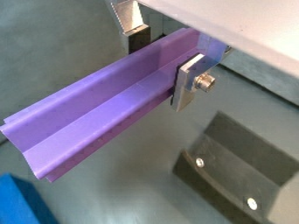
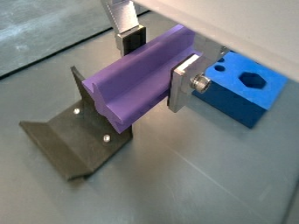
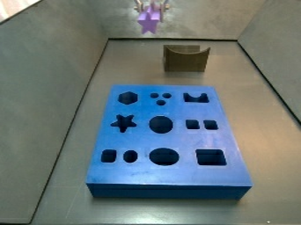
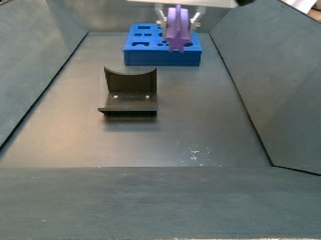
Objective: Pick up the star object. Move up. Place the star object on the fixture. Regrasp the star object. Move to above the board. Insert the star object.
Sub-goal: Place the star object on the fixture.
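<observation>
Lying flat on the dark tabletop (image 3: 265, 123), the blue board (image 3: 171, 167) shows its star-shaped hole (image 3: 122, 122) among circles and squares, well apart from the olive-brown fixture (image 3: 185, 57) with its U-notch, which stands empty in both side views. The star object (image 1: 105, 109) — a long light-purple peg — hangs in the air above all of this, clamped crosswise in the hand (image 1: 163, 68), whose silver fingers (image 1: 187, 83) press its fluted sides nearer the middle. It looks rigid, light and smooth, probably plastic, so the ridges could slip or twist under flat pads. With most of its length overhanging, the grip looks fit for carrying only — for insertion, a hold nearer one end and in line with the peg would likely serve better.
</observation>
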